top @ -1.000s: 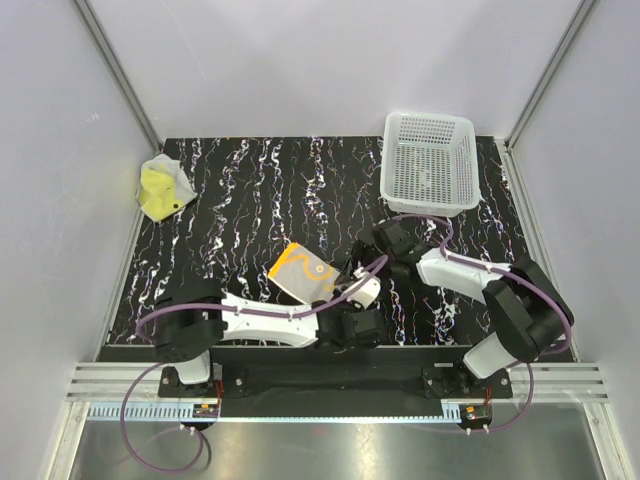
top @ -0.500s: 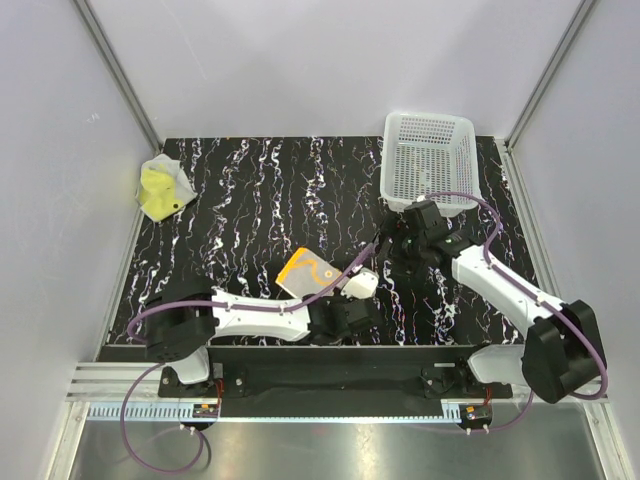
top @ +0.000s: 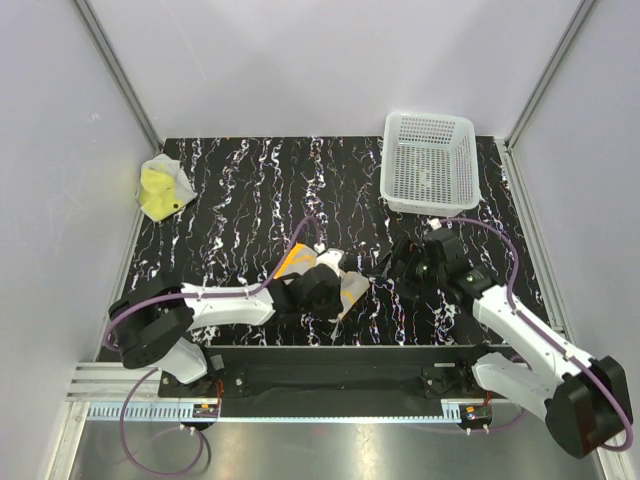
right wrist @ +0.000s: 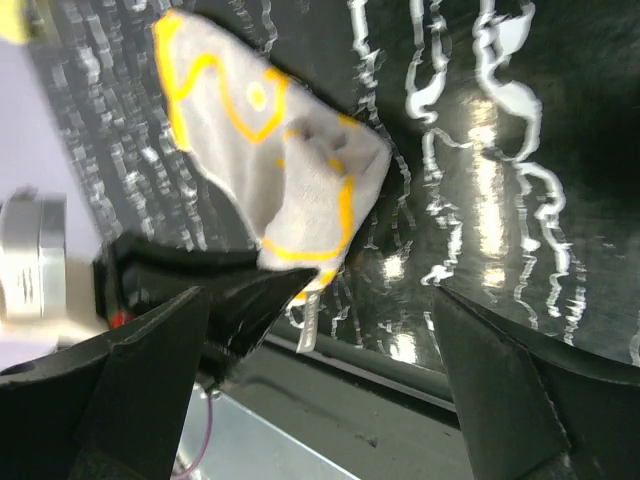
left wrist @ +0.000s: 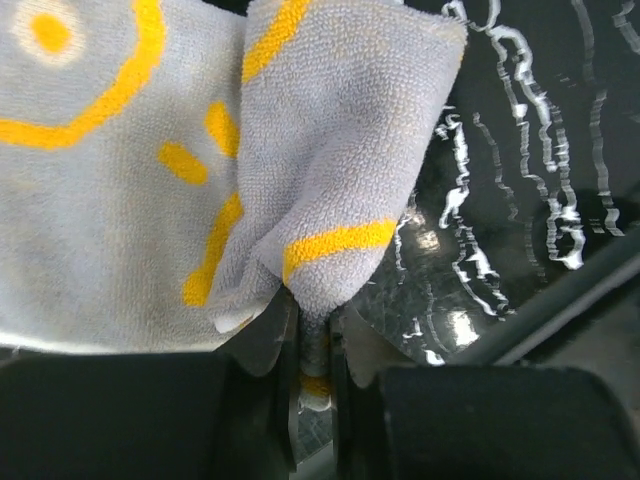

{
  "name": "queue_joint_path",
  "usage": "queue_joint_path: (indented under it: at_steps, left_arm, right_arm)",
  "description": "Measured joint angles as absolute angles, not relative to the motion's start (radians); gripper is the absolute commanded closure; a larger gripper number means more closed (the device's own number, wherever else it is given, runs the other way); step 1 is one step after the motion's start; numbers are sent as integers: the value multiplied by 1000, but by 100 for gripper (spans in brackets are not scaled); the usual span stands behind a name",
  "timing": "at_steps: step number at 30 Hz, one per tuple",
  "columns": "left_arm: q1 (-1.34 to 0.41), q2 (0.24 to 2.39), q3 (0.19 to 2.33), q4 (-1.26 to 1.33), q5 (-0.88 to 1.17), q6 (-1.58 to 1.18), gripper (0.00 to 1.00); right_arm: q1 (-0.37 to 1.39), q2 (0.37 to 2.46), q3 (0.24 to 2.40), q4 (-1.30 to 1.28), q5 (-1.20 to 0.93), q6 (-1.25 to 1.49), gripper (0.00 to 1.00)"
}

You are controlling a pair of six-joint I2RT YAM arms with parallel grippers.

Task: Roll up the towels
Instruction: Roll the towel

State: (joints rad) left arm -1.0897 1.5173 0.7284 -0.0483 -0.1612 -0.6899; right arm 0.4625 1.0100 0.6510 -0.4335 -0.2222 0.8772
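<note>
Centrally, the orange towel (left wrist: 120,150) is pinched in the left pincer (left wrist: 312,322) near the surface's (top: 250,190) near edge; the right pincer (right wrist: 320,300) is spread wide just beside.

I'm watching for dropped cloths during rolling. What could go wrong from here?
The left hand pinches only a narrow fold of the orange towel; it could slip out. The open right hand hovers close by and might bump the left hand. The yellow towel lies crumpled at the table's far-left edge, awkward to reach.
</note>
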Motion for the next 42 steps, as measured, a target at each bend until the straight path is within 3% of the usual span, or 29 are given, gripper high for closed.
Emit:
queue_joint_path:
  at_steps: [7,22,36,42]
  left_arm:
    - [-950,1510,606,196,111,-766,100]
    - [-722,1633,408,706,526,-1050,100]
    - [-625,1883,358,1138,702,-1310,100]
    - [-606,1907,344,1216,724,-1363,100]
  right_arm:
    - [463,921,467,-254,-334,950,0]
    - [501,1168,432,62,-400,984,3]
    - [572,1421,440,305,-352,984,23]
    - [583,1535,455,440,-358,991,44]
